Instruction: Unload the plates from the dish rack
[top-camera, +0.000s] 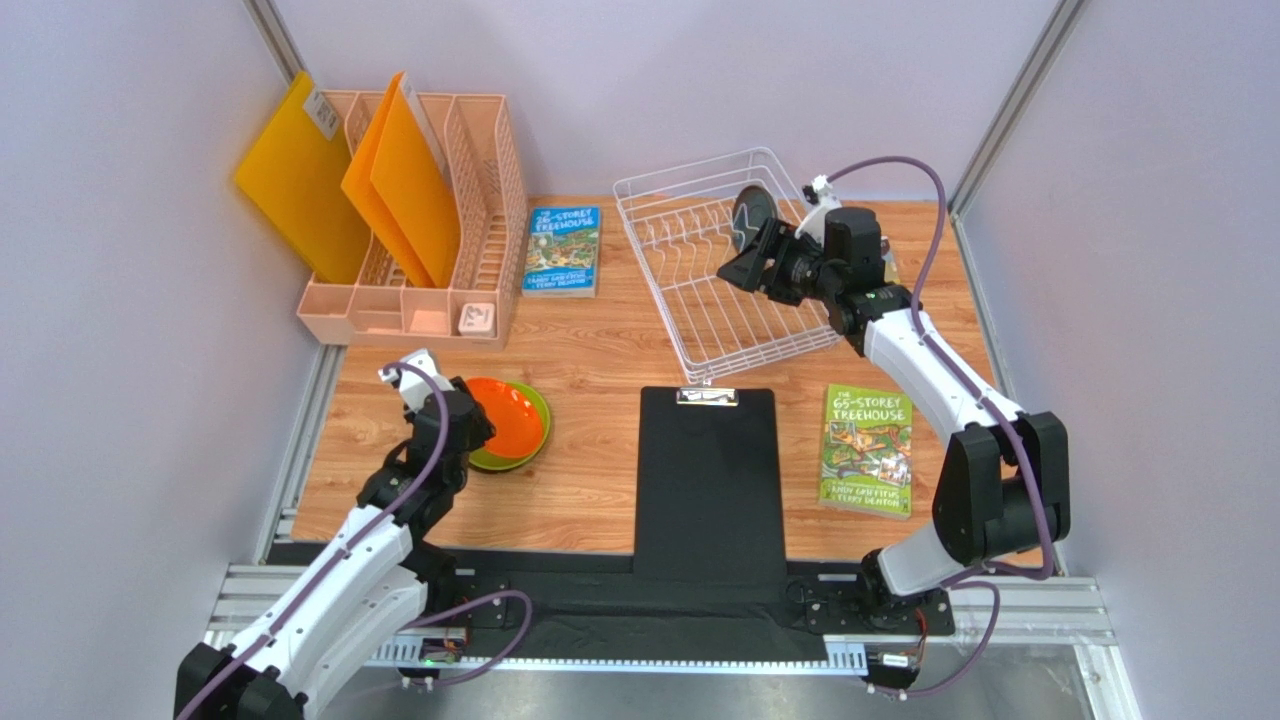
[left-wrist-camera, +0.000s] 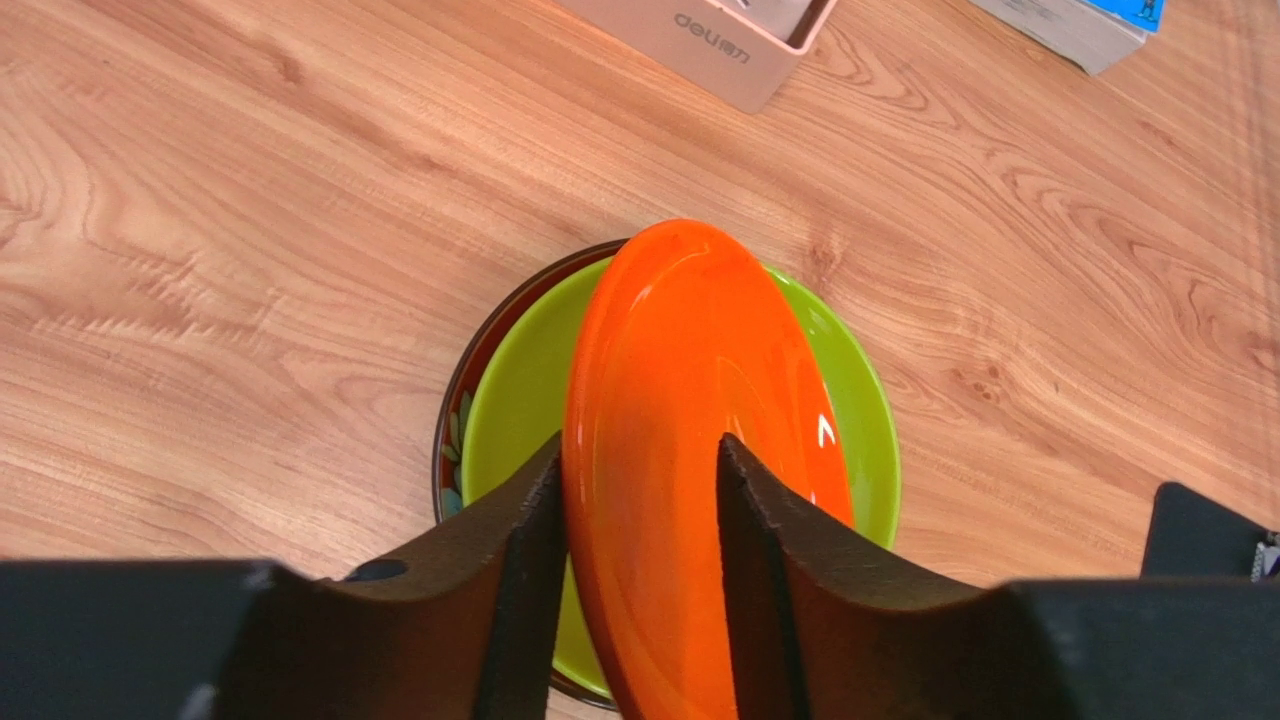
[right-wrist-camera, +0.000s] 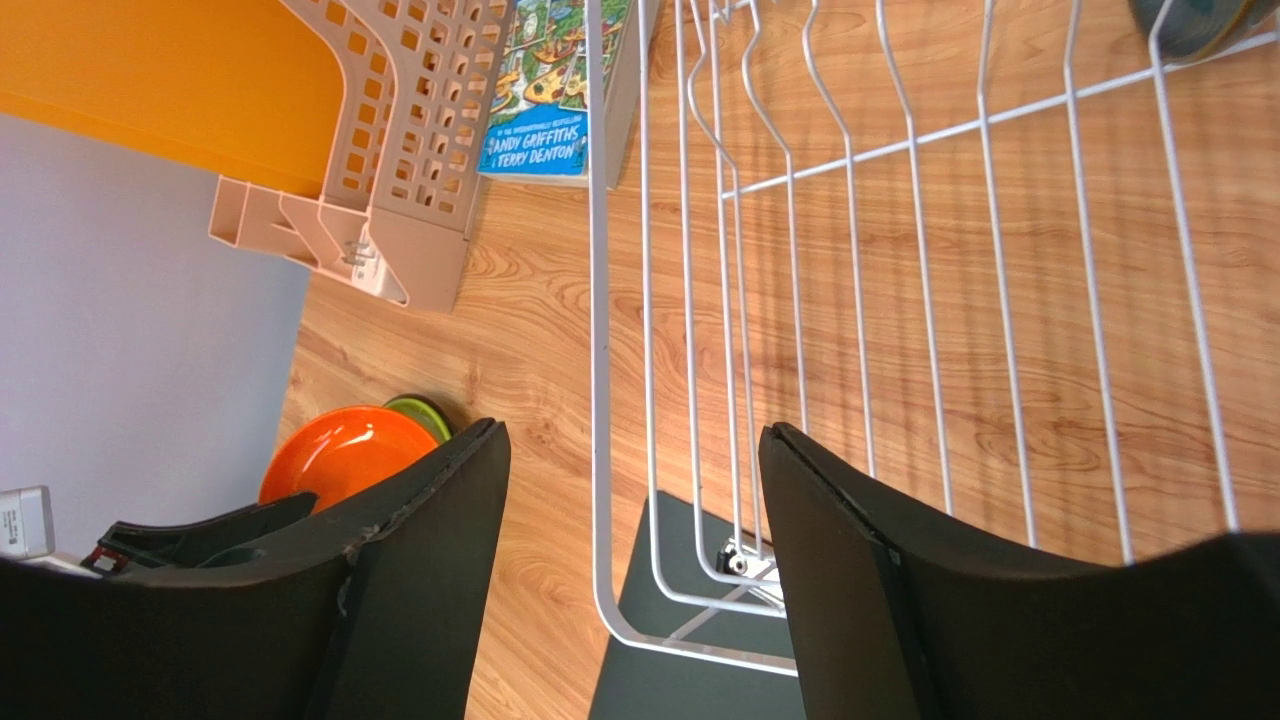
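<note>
The white wire dish rack (top-camera: 666, 293) stands at the back right with a dark grey plate (top-camera: 747, 221) upright in its far end; that plate's edge (right-wrist-camera: 1202, 18) shows in the right wrist view. My right gripper (top-camera: 747, 272) hovers open over the rack (right-wrist-camera: 598, 375), nothing between its fingers (right-wrist-camera: 631, 435). At the front left, an orange plate (top-camera: 508, 413) leans tilted on a lime green plate (left-wrist-camera: 519, 390), which lies on a dark red floral plate (left-wrist-camera: 449, 435). My left gripper (left-wrist-camera: 639, 447) is open, its fingers astride the orange plate (left-wrist-camera: 676, 360).
A peach mesh file holder (top-camera: 481, 210) with orange folders (top-camera: 406, 188) stands at the back left. A blue book (top-camera: 562, 249) lies beside it. A black clipboard (top-camera: 706, 480) lies front centre and a green book (top-camera: 867, 447) to its right.
</note>
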